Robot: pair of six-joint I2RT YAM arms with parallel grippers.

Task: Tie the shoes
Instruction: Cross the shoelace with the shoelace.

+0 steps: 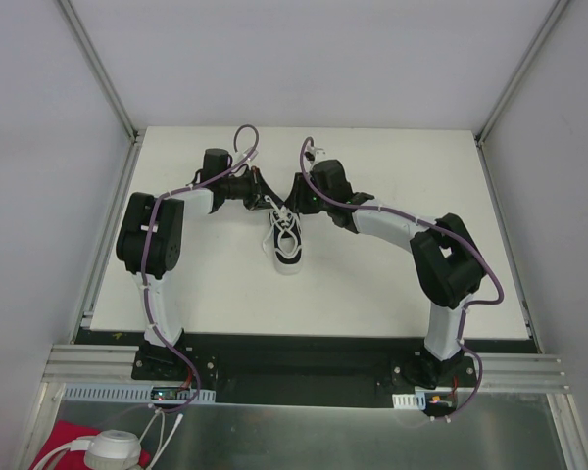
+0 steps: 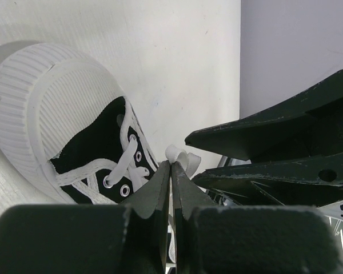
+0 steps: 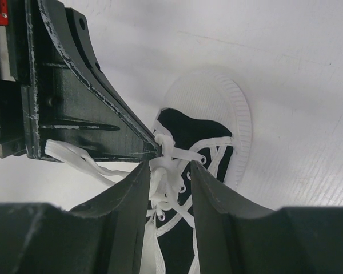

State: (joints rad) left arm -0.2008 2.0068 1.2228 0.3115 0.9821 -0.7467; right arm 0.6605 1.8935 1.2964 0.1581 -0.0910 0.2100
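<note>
The shoe (image 1: 286,241) is a small black sneaker with a white toe, lying mid-table with its toe toward the back wall. Both grippers meet over its laced top. My left gripper (image 2: 171,164) is shut on a white lace (image 2: 180,155), whose loop sticks out past the fingertips. The shoe (image 2: 97,142) lies just below them. My right gripper (image 3: 170,166) is open, its jaws straddling the bunched laces (image 3: 167,171) above the eyelets. The left gripper's fingers (image 3: 103,123) come in from the left, their tips touching that bunch. A loose lace end (image 3: 74,155) trails to the left.
The white table (image 1: 176,284) is enclosed by grey walls on the left, right and back. Purple cables (image 1: 245,137) arch over both wrists. A red cloth (image 1: 69,441) and a white object (image 1: 113,450) lie below the table's near edge.
</note>
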